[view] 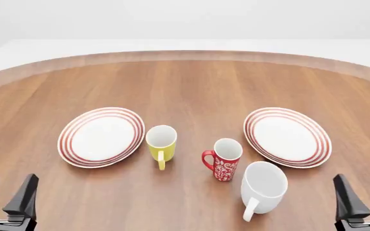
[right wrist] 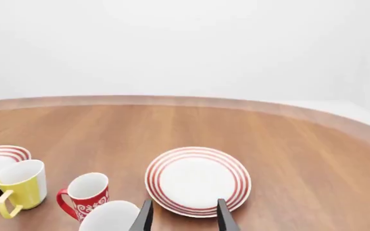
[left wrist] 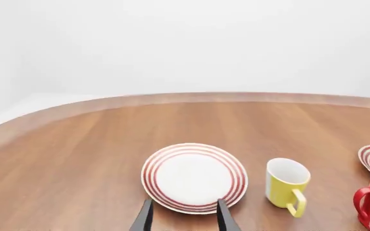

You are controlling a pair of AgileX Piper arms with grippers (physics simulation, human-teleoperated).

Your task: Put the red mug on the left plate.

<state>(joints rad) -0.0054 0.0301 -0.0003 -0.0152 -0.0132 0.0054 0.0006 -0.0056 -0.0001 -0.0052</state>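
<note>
**Nothing picked up yet: the reach for the red mug comes first**

Both of your arms sit at the near edge of the table. The left gripper (view: 5,195) and the right gripper (view: 363,195) each have their fingers spread and hold nothing; both wrist views show a clear gap between the finger tips with only table and plate beyond.

The red mug (view: 223,160) stands upright near the middle of the table, between the two plates and somewhat nearer the right one. Its handle points toward the left side of the front view. The yellow mug (view: 161,143) stands just to its left, and the white mug (view: 262,187) sits close on its near right, almost touching. The left plate (view: 73,144) is bare, well apart from the red mug, with the yellow mug between them.

You are at the opening step, by my reading: approach and grasp. The next move calls for choosing an arm and bringing its open fingers down around the red mug's body or rim. The white mug crowds the right-hand approach, so coming in from that side risks a knock. Once you have lifted it, carry the mug high enough to pass over the yellow mug, then set it down upright on the plate's flat white centre rather than on the ringed rim.
</note>
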